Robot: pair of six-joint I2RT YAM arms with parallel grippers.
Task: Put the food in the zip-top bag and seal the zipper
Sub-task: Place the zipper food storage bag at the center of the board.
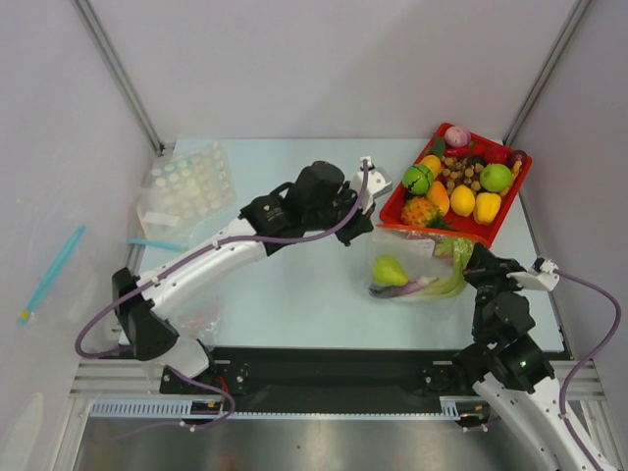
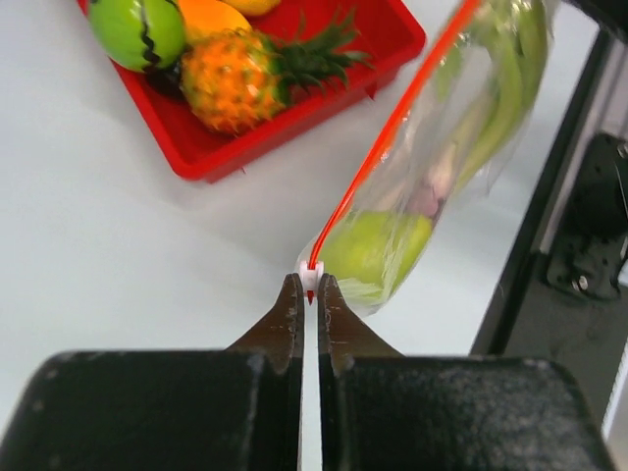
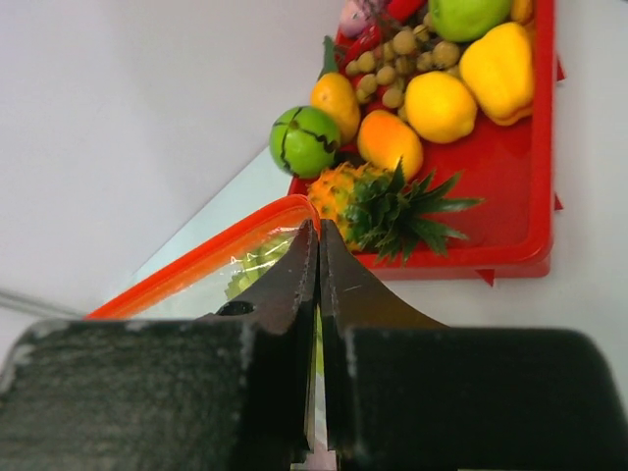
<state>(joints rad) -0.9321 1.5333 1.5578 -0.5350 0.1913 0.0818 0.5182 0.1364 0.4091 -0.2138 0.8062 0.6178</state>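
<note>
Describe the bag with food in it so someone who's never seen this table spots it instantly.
Find the red tray of toy fruit at the table's far right. Just in front of it is a clear bag holding a green pear and a leek; its red-orange zipper strip sets it apart.

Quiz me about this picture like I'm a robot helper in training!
1. True or false: the green pear is inside the clear bag.
2. What colour is the bag's zipper? A blue, B red-orange, C pink.
3. Fill in the gap: the pineapple lies in the red ____.

Key: 1 true; 2 B; 3 tray.
</note>
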